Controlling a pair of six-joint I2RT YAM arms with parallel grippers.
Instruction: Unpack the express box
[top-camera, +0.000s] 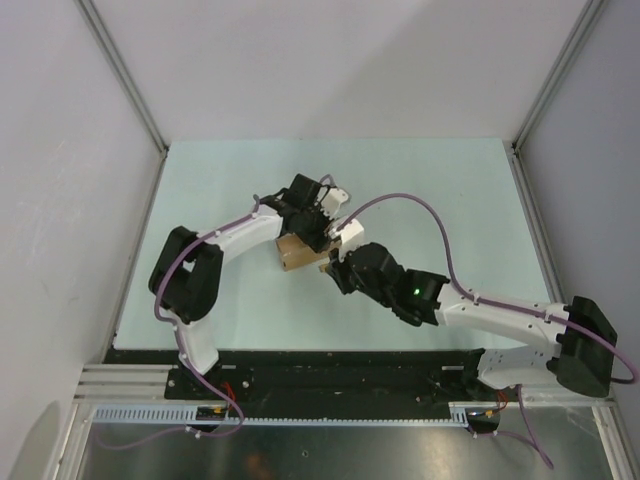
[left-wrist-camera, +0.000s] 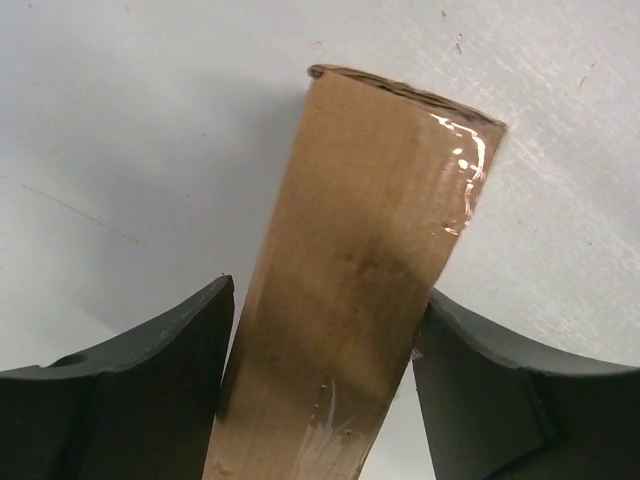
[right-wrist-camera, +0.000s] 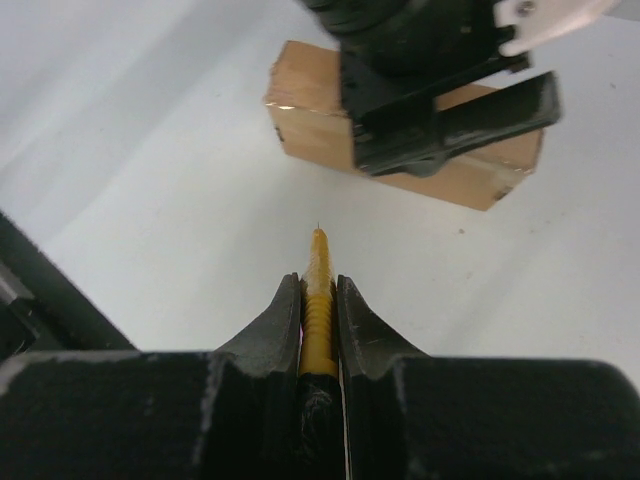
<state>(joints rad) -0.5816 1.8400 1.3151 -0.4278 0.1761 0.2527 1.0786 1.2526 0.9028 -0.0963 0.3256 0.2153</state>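
From above, the small brown cardboard express box (top-camera: 290, 256) lies centrally on the pale table (top-camera: 430, 200), mostly hidden under the left gripper (top-camera: 318, 236); the left wrist shows its tape-glossed face between wide jaws, grip unclear; the right wrist shows the right gripper (right-wrist-camera: 318, 292) clamping a yellow ribbed utility knife (right-wrist-camera: 318, 262), handle hidden

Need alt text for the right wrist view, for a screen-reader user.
The right hand, shut on a yellow utility knife, aims the knife's tip at a brown cardboard express box lying on the white table. The black left hand sits over the box's middle.
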